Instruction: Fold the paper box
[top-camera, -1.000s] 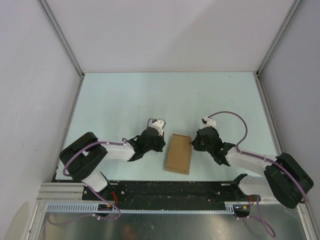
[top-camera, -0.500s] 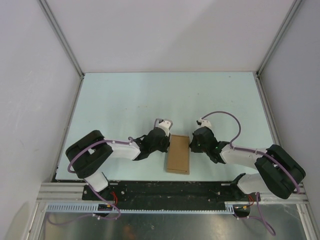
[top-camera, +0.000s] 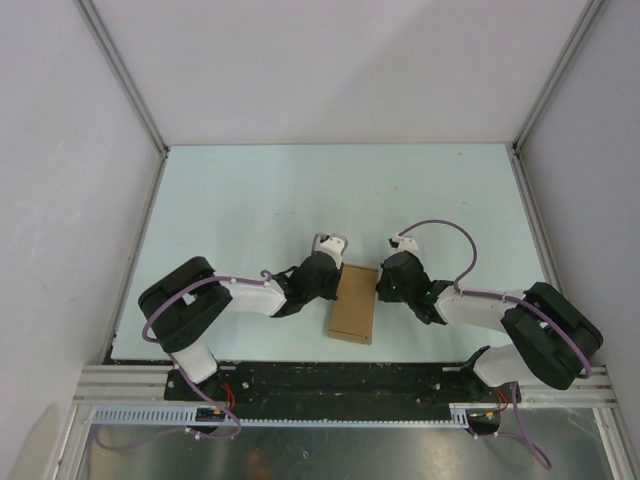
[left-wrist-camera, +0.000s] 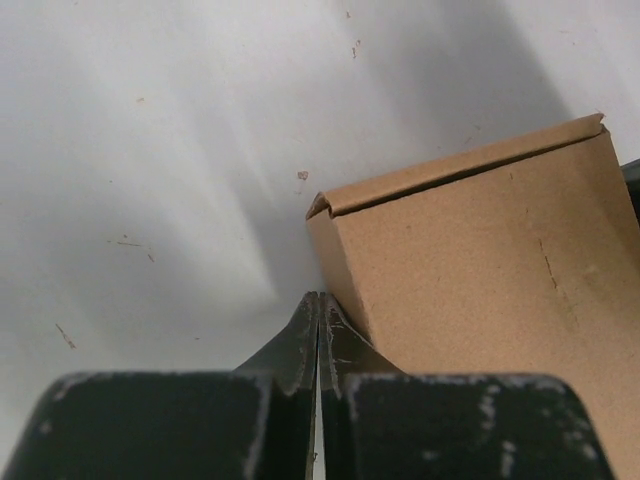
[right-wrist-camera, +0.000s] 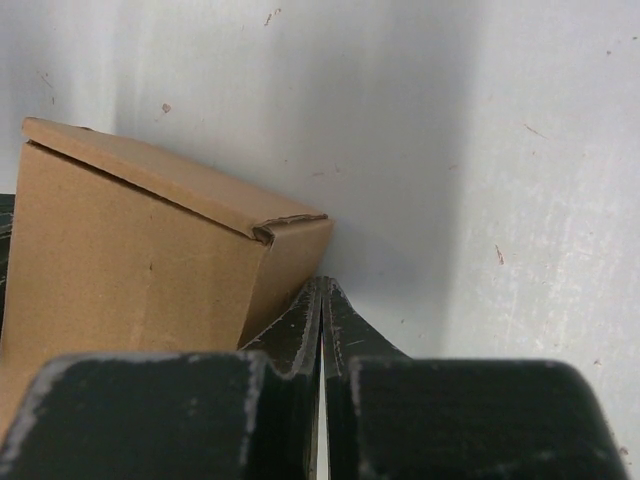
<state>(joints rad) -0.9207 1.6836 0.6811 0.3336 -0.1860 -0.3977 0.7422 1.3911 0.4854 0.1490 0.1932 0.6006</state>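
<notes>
The paper box (top-camera: 352, 302) is a tan cardboard box, folded up and closed, lying on the pale table near the front edge, between the two arms. My left gripper (top-camera: 334, 283) is shut and empty, its tips pressed against the box's left side; the box fills the right of the left wrist view (left-wrist-camera: 480, 300). My right gripper (top-camera: 378, 282) is shut and empty, its tips against the box's right side; the box fills the left of the right wrist view (right-wrist-camera: 150, 260). The lid's front flap sits closed, with a small gap at its corner.
The pale table (top-camera: 340, 190) is bounded by white walls with metal corner posts at left (top-camera: 125, 80) and right (top-camera: 555, 75). A black rail (top-camera: 340, 382) with the arm bases runs along the near edge, just in front of the box.
Both grippers have moved inward from either side until they touch the box. The box has shifted slightly left and turned a little.
</notes>
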